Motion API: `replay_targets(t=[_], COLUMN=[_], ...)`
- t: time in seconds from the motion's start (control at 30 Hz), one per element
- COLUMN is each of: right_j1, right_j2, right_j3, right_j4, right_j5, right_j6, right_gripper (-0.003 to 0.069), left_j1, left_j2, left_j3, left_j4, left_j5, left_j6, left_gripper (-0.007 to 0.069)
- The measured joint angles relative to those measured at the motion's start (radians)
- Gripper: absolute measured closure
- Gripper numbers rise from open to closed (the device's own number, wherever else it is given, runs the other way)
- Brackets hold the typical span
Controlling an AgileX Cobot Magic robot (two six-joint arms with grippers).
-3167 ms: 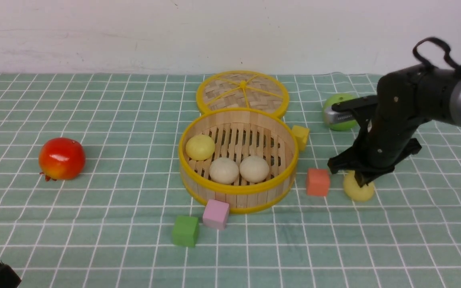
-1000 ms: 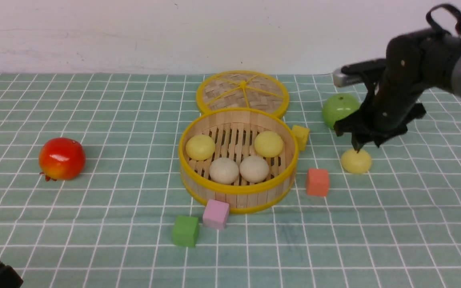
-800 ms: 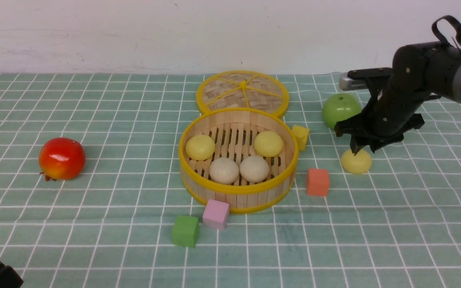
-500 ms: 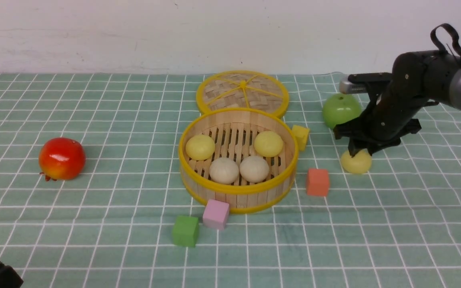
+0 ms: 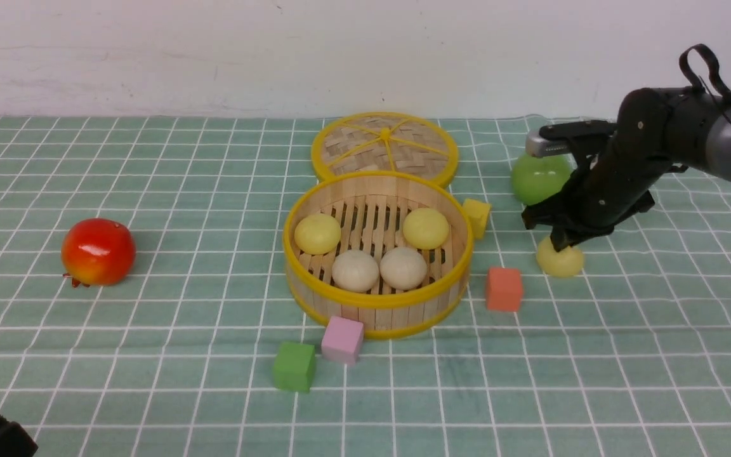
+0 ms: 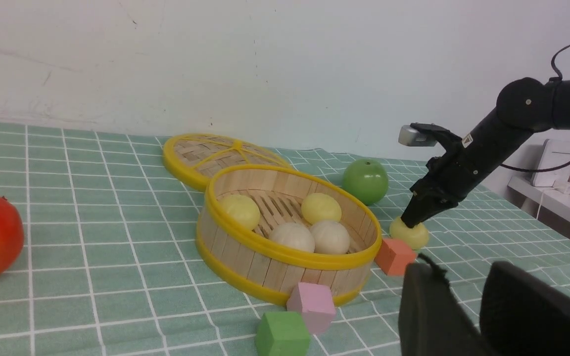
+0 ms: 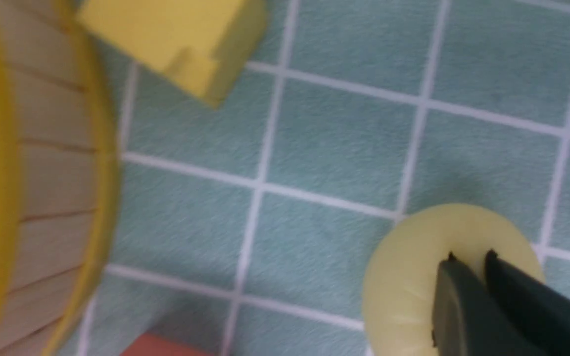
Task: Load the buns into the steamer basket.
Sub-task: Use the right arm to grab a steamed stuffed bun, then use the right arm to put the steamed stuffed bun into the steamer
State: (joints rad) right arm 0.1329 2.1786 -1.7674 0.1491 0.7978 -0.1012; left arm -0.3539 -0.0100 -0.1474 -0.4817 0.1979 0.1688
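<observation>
The steamer basket (image 5: pixel 375 303) stands mid-table and holds several buns: two pale yellow ones (image 5: pixel 318 233) (image 5: pixel 426 228) at the back and two off-white ones (image 5: pixel 355 270) (image 5: pixel 403 268) in front. One more pale yellow bun (image 5: pixel 561 262) (image 7: pixel 408 277) lies on the cloth to the basket's right. My right gripper (image 5: pixel 556 244) (image 7: pixel 470 257) points down onto it, its tips pinched together on the bun's top. My left gripper (image 6: pixel 458 269) is well above the table at the near left, open and empty.
The woven lid (image 5: pixel 384 145) lies behind the basket. A green apple (image 5: pixel 533 181) sits just behind the right arm and a red pomegranate (image 5: pixel 98 251) at far left. Yellow (image 5: pixel 477 216), orange (image 5: pixel 504 289), pink (image 5: pixel 342 339) and green (image 5: pixel 294 366) cubes ring the basket.
My right gripper came down onto the loose yellow bun and closed on its top; the bun shifted slightly to the left. Earlier another yellow bun went into the basket.
</observation>
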Motion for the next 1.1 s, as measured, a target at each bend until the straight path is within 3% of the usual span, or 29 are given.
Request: replay_targets(t=[0.27, 0.43, 0.77, 0.9, 1.0, 1.1], right_j1=[0.064, 0.158, 0.266, 0.279, 0.279, 0.278], right_j2=[-0.099, -0.093, 0.047, 0.108, 0.133, 0.126], right_j3=[-0.060, -0.119, -0.127, -0.127, -0.127, -0.127], right_j4=[0.182, 0.331, 0.449, 0.451, 0.451, 0.452], right_j5=[0.010, -0.080, -0.297, -0.370, -0.396, -0.395], right_j6=[-0.108, -0.211, -0.283, -0.287, -0.287, -0.290], right_gripper=[0.0657, 0.0656, 0.0632, 0.0548, 0.0441, 0.0284], left_j1=[0.000, 0.000, 0.000, 0.000, 0.000, 0.000], left_j2=[0.000, 0.000, 0.000, 0.000, 0.000, 0.000], left_j3=[0.000, 0.000, 0.000, 0.000, 0.000, 0.000], left_j4=[0.000, 0.000, 0.000, 0.000, 0.000, 0.000], left_j5=[0.000, 0.000, 0.000, 0.000, 0.000, 0.000], left_j6=[0.000, 0.000, 0.000, 0.000, 0.000, 0.000], left_gripper=[0.0459, 0.0452, 0.0441, 0.0438, 0.0438, 0.0438])
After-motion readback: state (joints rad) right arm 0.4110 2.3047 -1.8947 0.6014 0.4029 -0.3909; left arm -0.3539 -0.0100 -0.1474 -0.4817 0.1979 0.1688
